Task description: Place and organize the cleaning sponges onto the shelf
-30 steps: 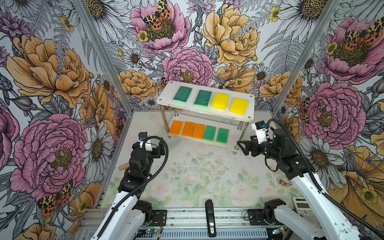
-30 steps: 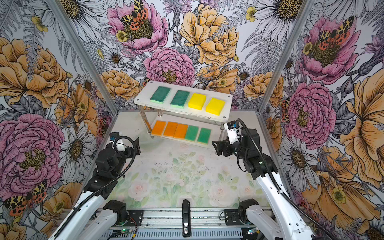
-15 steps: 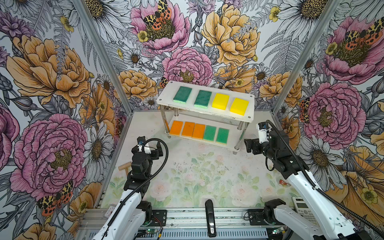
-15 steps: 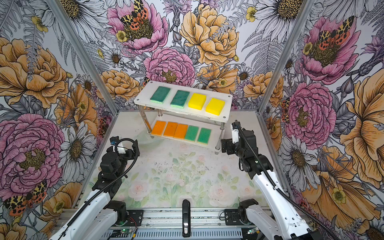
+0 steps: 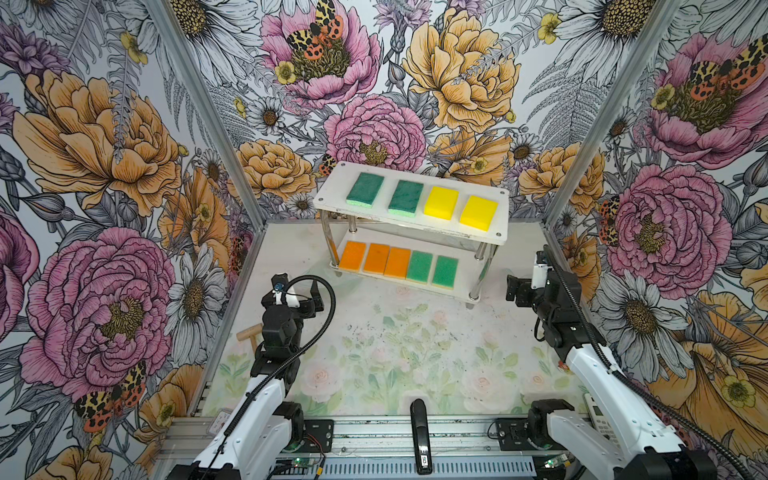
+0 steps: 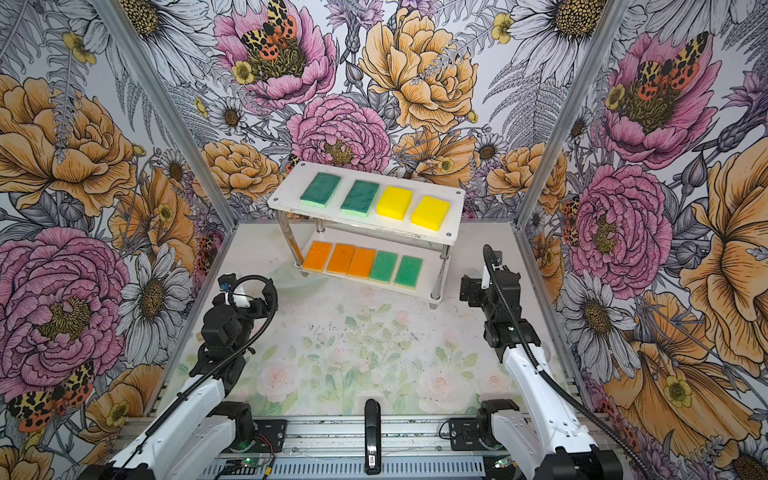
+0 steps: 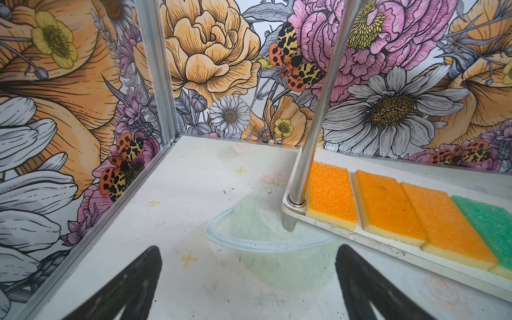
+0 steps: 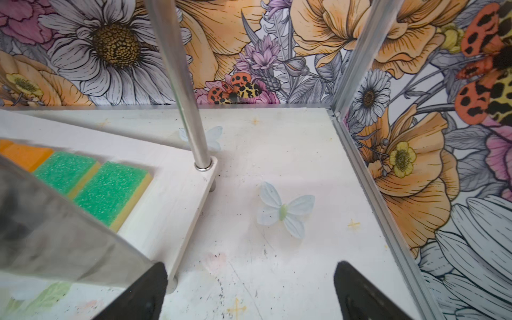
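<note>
Nine sponges [image 5: 377, 258] sorted on the shelf [image 5: 502, 216].
Spread, empty left gripper [image 7: 248, 249] and right gripper [image 8: 250, 266] should retreat without clipping the chrome post [image 8: 191, 110].

You've got matt white shelf boards [image 5: 330, 199], edges scuffed, on mirror-polished chrome posts [image 7: 322, 110]. The orange sponges [image 7: 331, 191] have coarse open-pored tops over smooth yellow foam; the yellow sponges [image 5: 441, 202] are plain smooth foam. The bench [image 5: 395, 357] is matt print, speckled. The mallet [image 5: 249, 333] is bare wood.

Shelf [image 5: 419, 222] sat far middle, four sponges [image 5: 365, 189] across its top board, five below; mallet [image 5: 249, 334] by the left wall.
</note>
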